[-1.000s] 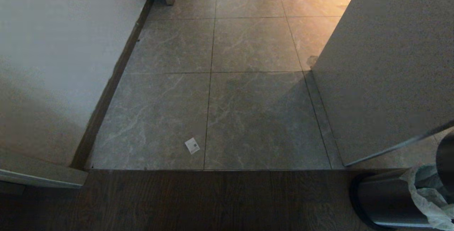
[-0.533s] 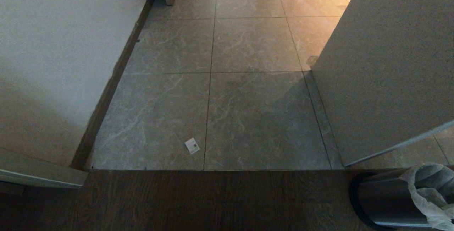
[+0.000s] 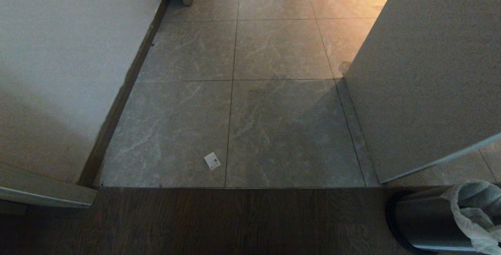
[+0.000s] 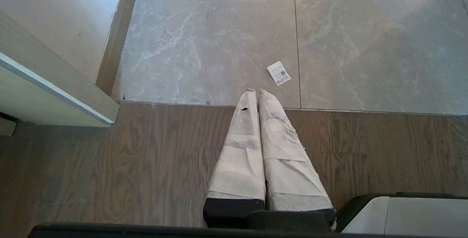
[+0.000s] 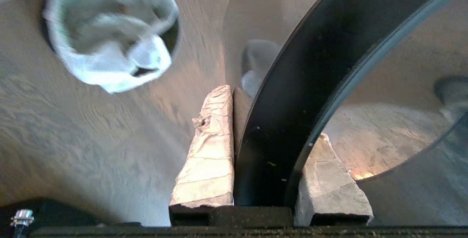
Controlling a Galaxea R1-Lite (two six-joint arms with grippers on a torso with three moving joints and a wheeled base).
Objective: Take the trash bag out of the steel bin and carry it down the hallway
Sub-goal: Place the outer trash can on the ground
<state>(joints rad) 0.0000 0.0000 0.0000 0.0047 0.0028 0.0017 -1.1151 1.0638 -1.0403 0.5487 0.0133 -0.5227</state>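
Beside the brushed silver steel bin (image 3: 426,223) lined with crinkly white trash bag (image 3: 475,223), only the right wrist view shows the right end effector (image 5: 268,128) clamped on its round black-rimmed lid (image 5: 310,84); left end effector (image 4: 256,93) together.

Dark wood-grain floor (image 3: 203,223) nearest, meeting grey marble-look tiles (image 3: 282,129) along a straight threshold. On the tiles just past that line, beside a grout joint, a small white printed slip (image 3: 212,161) lying flat. On the wood at far right, standing upright, the steel bin (image 3: 424,223), white trash bag (image 3: 475,223) draped over its rim.
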